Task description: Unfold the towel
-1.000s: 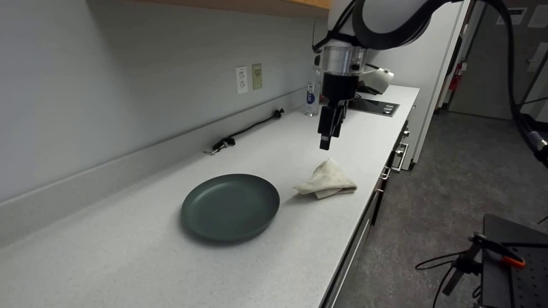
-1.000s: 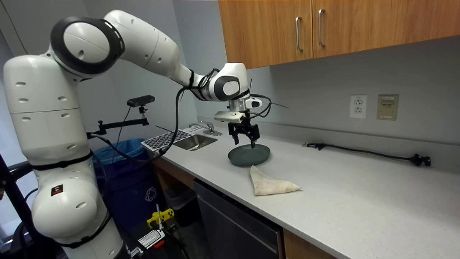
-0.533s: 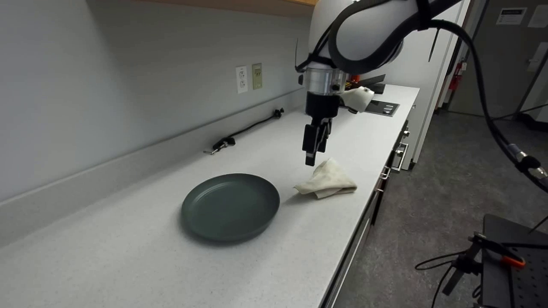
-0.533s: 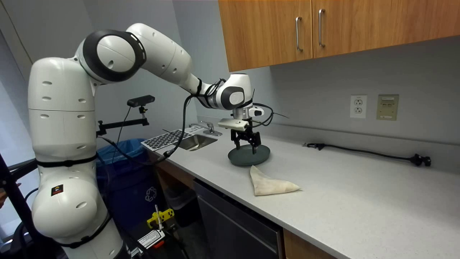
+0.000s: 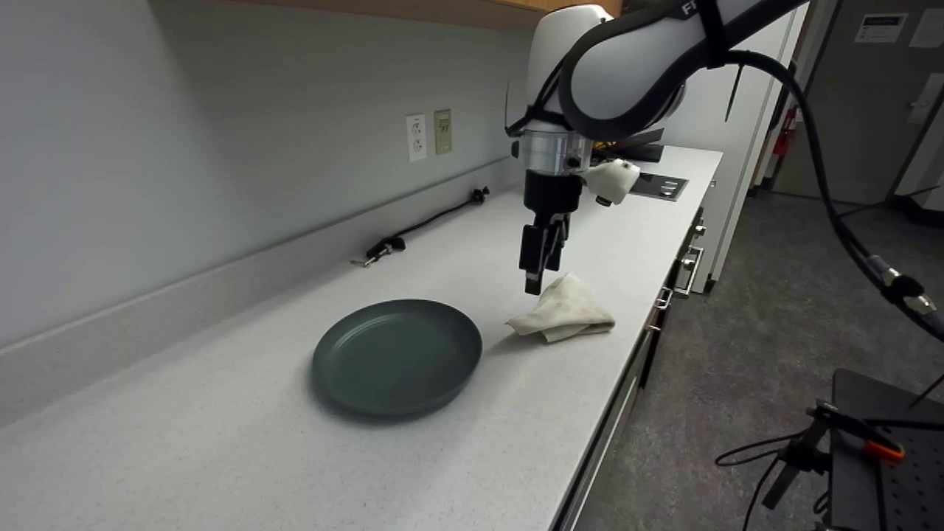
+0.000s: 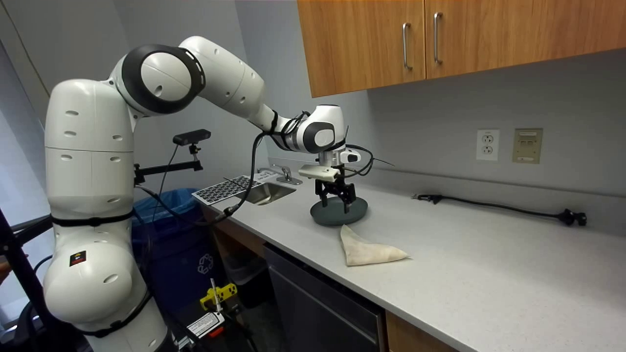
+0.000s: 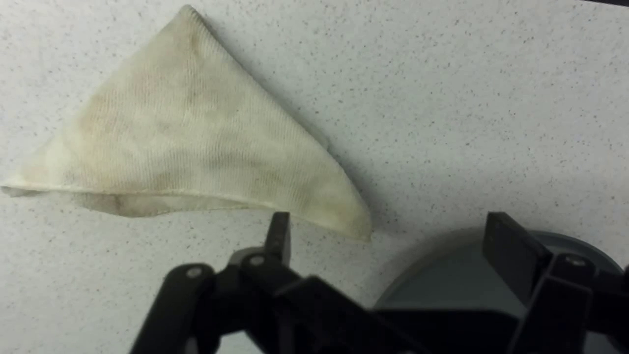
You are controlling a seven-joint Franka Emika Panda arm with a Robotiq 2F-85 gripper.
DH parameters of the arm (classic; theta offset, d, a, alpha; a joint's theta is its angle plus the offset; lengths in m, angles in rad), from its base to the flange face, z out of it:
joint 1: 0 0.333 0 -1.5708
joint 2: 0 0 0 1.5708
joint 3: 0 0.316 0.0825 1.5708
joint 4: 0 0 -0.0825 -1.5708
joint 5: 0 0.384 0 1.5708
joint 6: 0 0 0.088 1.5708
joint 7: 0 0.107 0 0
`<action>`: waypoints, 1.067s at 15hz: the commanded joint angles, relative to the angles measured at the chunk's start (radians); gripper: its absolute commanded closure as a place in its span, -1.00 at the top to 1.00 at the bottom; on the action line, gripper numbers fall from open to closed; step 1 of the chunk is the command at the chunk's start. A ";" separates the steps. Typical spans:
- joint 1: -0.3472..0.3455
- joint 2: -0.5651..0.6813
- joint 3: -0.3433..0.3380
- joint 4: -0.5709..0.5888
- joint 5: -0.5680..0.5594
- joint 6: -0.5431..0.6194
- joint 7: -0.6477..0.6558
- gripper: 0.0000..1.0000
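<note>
Lying folded near the front edge of the counter (image 6: 489, 283), the towel (image 6: 368, 252) is ungrasped. Beyond it, the gripper (image 6: 335, 206) is held aloft, fingers (image 7: 511, 253) parted around nothing. By a spread descent, the plate (image 6: 337, 218) might be struck; by too deep a pinch, all layers might be lifted together.

The arm (image 6: 93, 181) is smooth and glossy white, with small oval recesses (image 6: 117, 137), dark rings (image 6: 131, 78) around the round joint caps (image 6: 166, 76), several black straps (image 6: 93, 221) and one little black label (image 6: 78, 258) with reddish marking. A thick black cable (image 5: 816, 147) with a metal connector (image 5: 920, 303) is fastened along it — and there is also a silver collar (image 5: 550, 153), cylindrical and quite shiny. The end effector (image 7: 388, 228) is black and angular — on it are round screws (image 7: 194, 272) of greyish colour.
</note>
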 commanded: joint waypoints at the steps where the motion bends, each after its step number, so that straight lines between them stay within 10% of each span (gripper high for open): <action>1: 0.003 0.028 -0.006 0.022 0.003 0.021 0.019 1.00; 16: 0.039 0.270 -0.033 0.229 -0.054 0.000 0.164 1.00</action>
